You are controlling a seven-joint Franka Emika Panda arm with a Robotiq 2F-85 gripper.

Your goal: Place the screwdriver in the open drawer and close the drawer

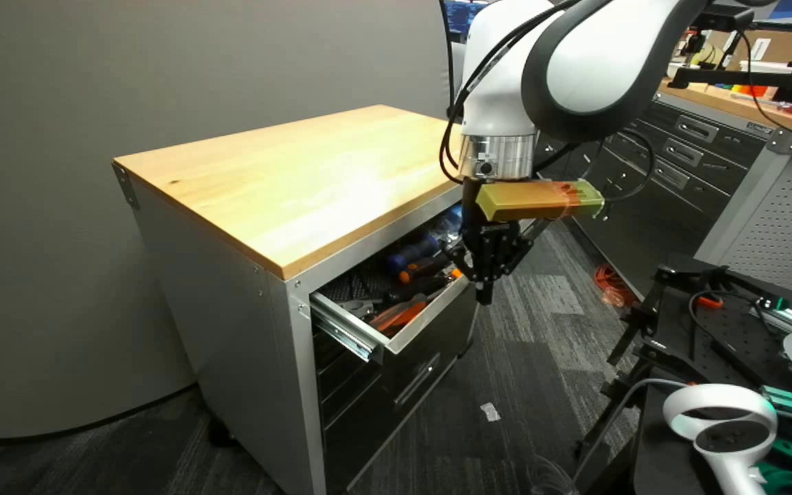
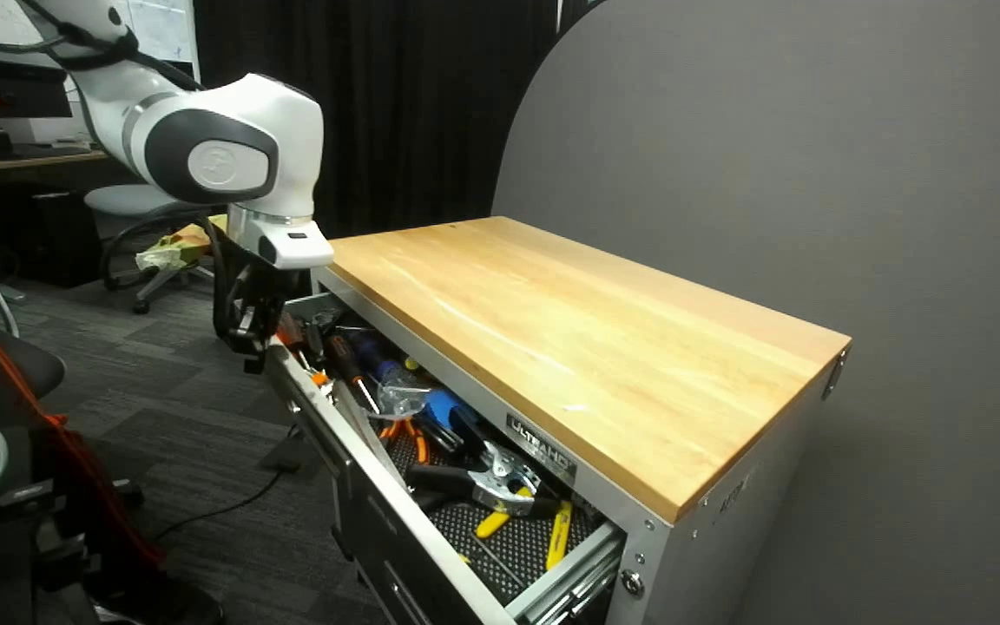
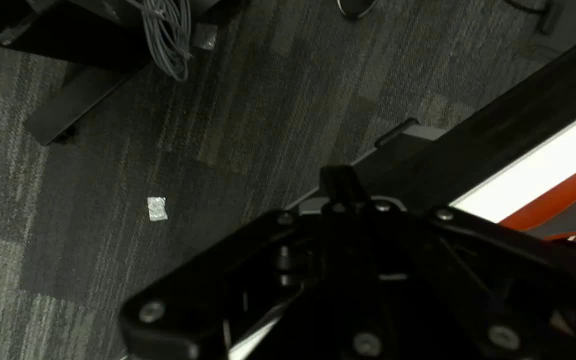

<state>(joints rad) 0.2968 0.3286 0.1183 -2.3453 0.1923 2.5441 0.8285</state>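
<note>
Drawer (image 1: 430, 313) pulled out below the counter's (image 2: 587, 356) front edge. Hand (image 1: 484, 293) pointing down in front of that edge, just outside the drawer front; fully closed, holding nothing. Touching the drawer or not, can't tell. Dark-handled screwdriver (image 2: 343, 357) lies in the drawer among other tools (image 2: 500, 490), toward the counter's far-left corner in an exterior view. Can't tell if it's the one meant.

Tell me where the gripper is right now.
In an exterior view, the gripper hangs right of centre, just outside the front edge of the open drawer. In the wrist view, grey carpet lies to its left.
</note>
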